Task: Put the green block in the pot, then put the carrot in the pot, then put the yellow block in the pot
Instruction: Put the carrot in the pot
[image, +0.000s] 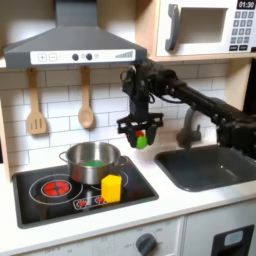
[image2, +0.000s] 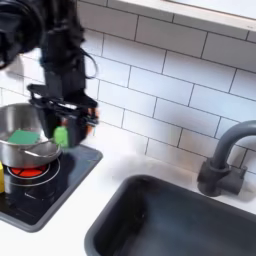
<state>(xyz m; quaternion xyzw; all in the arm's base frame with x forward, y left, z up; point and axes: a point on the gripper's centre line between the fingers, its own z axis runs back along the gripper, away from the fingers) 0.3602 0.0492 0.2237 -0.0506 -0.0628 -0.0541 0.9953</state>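
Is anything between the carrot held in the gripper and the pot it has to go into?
Nothing visible. The gripper holds the carrot in the air beside the pot, whose open top holds just the green block. The yellow block stands in front, out of the path.

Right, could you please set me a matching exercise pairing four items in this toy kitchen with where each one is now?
Things:
1. green block
2. carrot
3. yellow block
4. wooden spoon

Places:
A. standing on the stovetop, in front of the pot
B. hanging on the tiled wall
C. inside the pot
D. held in the hand, in the air beside the pot

Pairs: 1-C, 2-D, 3-A, 4-B
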